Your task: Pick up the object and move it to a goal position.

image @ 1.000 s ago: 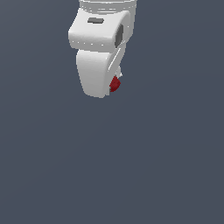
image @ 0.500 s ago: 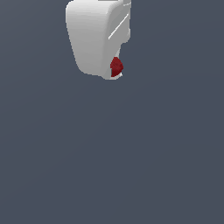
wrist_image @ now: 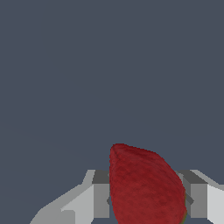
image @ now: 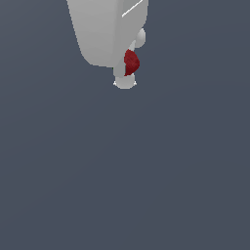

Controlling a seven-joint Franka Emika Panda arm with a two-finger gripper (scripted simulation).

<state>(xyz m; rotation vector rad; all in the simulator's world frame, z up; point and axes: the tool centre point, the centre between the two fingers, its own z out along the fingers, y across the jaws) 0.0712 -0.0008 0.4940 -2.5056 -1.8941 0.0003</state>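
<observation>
Pincer [wrist_image: 144, 199] clamped on the object [image: 131, 62], a dark red bumpy strawberry-like lump. Wrist view shows a grey finger [wrist_image: 101, 199] on each side of the berry, both touching it, pointed tip sticking out past them, hint of green at the base. In the exterior view the berry peeks from under the white pincer body near the top of frame, half hidden by it; a small pale rounded bit just beneath it, can't tell what that is. The grey table [image: 146, 185] fills the rest, no edges or corners visible, so position over the table can't be given. Berry looks lifted off the table, judging by the wrist view showing only plain grey beyond it.

Step in hand, as judged: carry to goal. No goal marker visible in either view. To do it well: keep the squeeze steady, move smoothly without jerks, since the berry is rounded and bumpy and could twist or slip between flat fingers. Don't release before reaching the goal.
</observation>
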